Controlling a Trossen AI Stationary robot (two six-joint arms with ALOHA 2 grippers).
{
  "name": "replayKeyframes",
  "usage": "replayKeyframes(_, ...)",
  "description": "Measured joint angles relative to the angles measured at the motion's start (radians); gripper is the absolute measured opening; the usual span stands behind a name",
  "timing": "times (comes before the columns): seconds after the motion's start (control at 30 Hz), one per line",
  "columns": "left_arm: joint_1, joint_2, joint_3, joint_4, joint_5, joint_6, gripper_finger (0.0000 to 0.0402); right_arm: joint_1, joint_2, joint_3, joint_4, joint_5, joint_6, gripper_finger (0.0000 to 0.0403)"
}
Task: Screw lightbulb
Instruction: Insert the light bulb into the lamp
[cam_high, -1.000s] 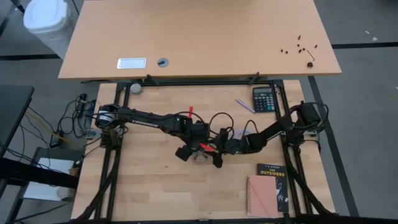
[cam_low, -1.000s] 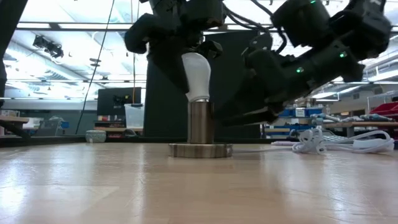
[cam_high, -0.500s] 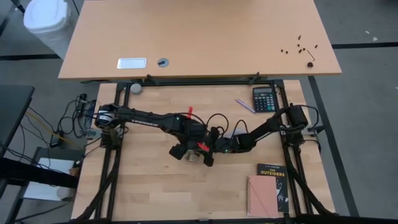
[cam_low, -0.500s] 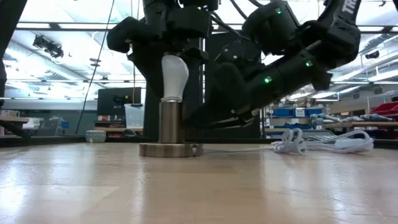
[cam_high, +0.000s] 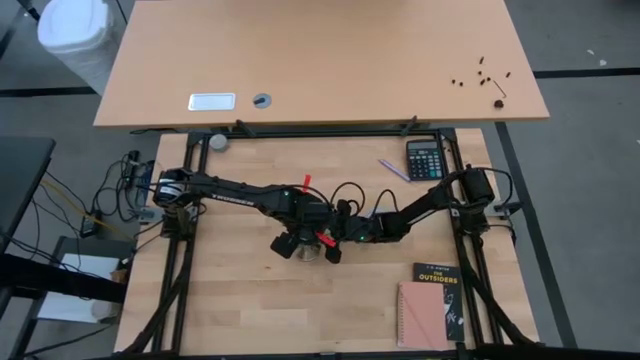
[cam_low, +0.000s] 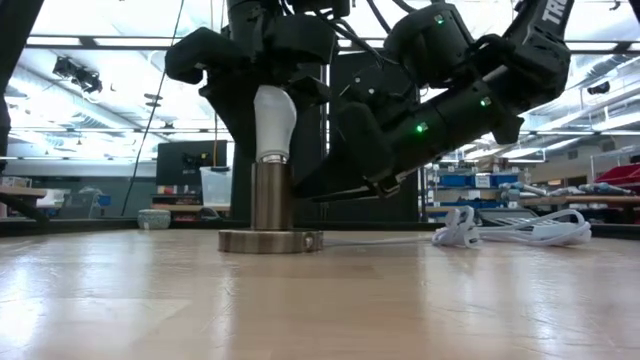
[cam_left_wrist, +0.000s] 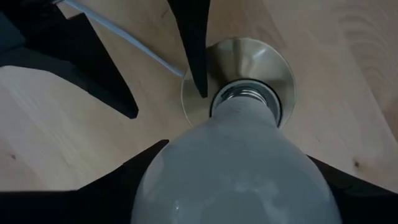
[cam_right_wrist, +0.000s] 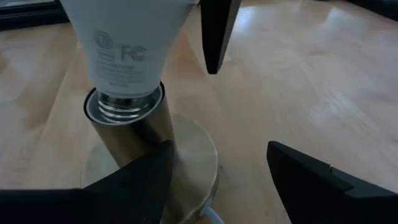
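Observation:
The white lightbulb stands nearly upright with its grey screw base in the top of the silvery socket tube. The socket's round disc foot rests on the wooden table. My left gripper stands over the bulb, shut on it; it also shows in the high view. My right gripper is open, low beside the socket on its right side. One of its fingers ends right at the socket tube, the other is off to the side above the table. My left gripper pinches the bulb's wide rounded upper part between its two fingers, which come from above and point down. The bulb stands below them, its screw base in the socket's mouth. My right gripper has one fingertip over the disc foot beside the tube; I cannot tell whether it touches.
The socket's white cord lies coiled to the right. A calculator and a pen lie at the far right, two books at the near right. The far desk is beyond the frame.
Both grippers have gone toward the table's left edge, and the socket with the bulb in it has slid along the table with them. The cord has trailed after it. My left gripper has kept its hold on the bulb.

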Motion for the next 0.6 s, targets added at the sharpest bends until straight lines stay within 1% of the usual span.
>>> replayKeyframes(0.3, -0.028, 0.0, 0.007, 0.009, -0.006, 0.001, 0.0268, 0.001, 0.0, 0.0, -0.014, -0.002, 0.008, 0.0268)
replayKeyframes(0.47, -0.05, 0.0, 0.007, 0.024, -0.093, 0.008, 0.0267, 0.001, 0.0, 0.0, -0.028, 0.014, 0.01, 0.0268)
replayKeyframes(0.6, -0.066, 0.0, 0.007, 0.026, -0.102, 0.013, 0.0267, 0.001, -0.001, -0.001, -0.038, 0.021, 0.008, 0.0268)
